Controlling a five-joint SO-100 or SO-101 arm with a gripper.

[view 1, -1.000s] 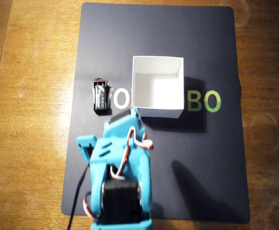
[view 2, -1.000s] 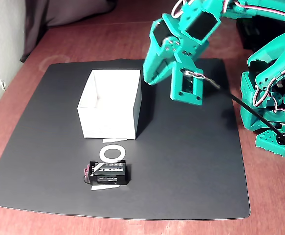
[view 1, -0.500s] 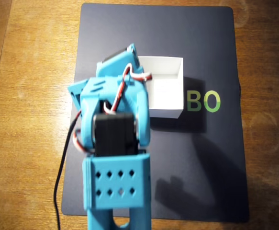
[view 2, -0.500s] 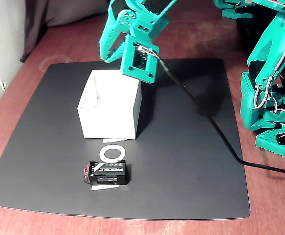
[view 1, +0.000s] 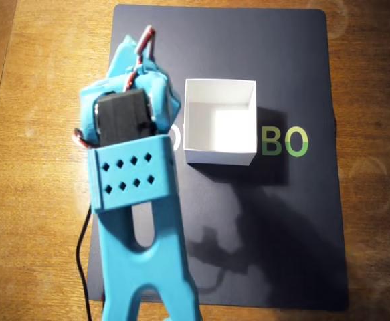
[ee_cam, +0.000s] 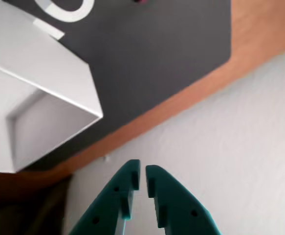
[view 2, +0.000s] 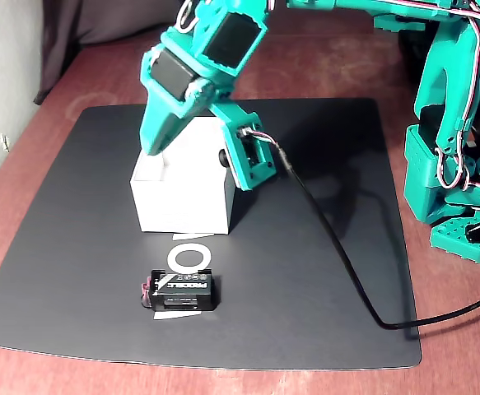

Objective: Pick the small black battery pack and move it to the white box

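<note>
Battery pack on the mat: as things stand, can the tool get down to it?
Probably yes. The battery pack lies alone on the mat, clear of the white box; the empty tool hangs beside the box.

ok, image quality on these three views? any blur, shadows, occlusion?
Overhead view: soft focus, warm cast; the arm covers the battery pack and throws a hard shadow right of itself on the mat. Wrist view: blurred, gripper fingertips nearly touching, white box corner only. Fixed view: sharp, even light, battery pack clear.
</note>
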